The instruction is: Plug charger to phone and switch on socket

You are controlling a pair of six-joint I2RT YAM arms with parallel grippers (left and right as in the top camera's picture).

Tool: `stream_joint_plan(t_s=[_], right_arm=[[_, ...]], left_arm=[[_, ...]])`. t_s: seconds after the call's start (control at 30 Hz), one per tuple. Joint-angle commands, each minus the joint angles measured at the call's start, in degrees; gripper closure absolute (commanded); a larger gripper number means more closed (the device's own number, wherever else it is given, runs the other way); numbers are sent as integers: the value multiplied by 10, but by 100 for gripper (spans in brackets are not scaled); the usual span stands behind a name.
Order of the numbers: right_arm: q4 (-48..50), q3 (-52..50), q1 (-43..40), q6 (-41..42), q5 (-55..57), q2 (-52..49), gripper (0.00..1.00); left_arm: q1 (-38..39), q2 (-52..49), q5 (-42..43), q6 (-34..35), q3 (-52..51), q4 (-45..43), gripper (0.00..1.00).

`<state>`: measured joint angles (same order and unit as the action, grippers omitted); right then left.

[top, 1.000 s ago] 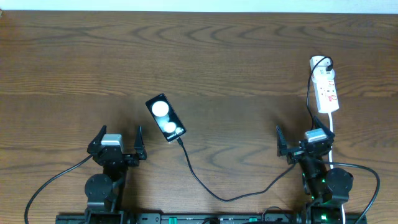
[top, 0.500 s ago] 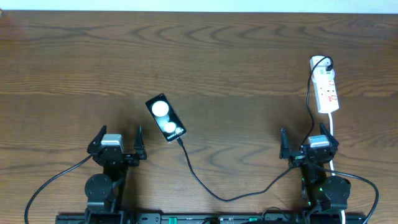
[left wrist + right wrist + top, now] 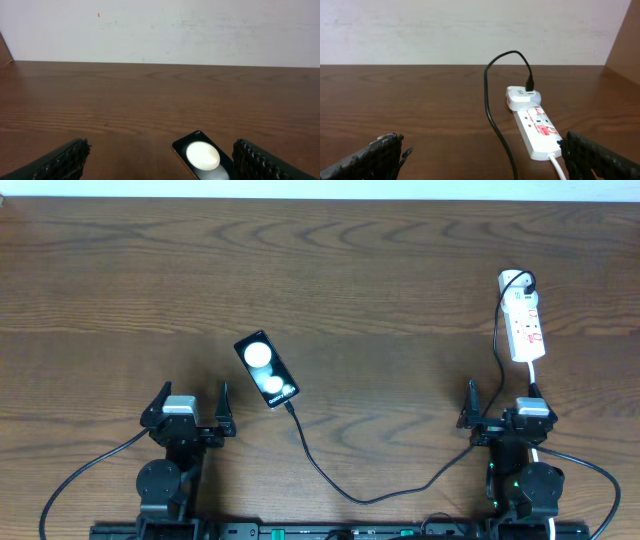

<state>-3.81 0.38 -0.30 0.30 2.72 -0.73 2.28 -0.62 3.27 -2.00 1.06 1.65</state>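
The black phone (image 3: pixel 266 368) lies on the table, screen up with round white reflections; it also shows in the left wrist view (image 3: pixel 204 161). The thin black charger cable (image 3: pixel 340 490) runs from the phone's near end, its plug tip at the phone's edge, across the front to the white socket strip (image 3: pixel 524 322), also seen in the right wrist view (image 3: pixel 538 128). My left gripper (image 3: pixel 190 408) is open and empty, near and left of the phone. My right gripper (image 3: pixel 505 405) is open and empty, just in front of the strip.
The strip's white cord (image 3: pixel 533 385) runs toward the right arm. A white adapter (image 3: pixel 521 97) with the black cable plugged in sits at the strip's far end. Thicker black robot cables (image 3: pixel 80 475) lie near the front edge.
My right arm has moved to the right and slightly back toward the front edge, now in line with the socket strip. The left arm, phone and cable are unchanged.
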Motion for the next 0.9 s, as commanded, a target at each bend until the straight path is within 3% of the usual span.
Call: stream_joint_plan(t_s=[0.0,0.87], right_arm=[[-1,-1,12,25,22,5,1],[-1,-1,11,39,16,5,1]], left_arm=[[-3,4,1,-10,-8,22,7],[-3,4,1,-10,-8,22,7]])
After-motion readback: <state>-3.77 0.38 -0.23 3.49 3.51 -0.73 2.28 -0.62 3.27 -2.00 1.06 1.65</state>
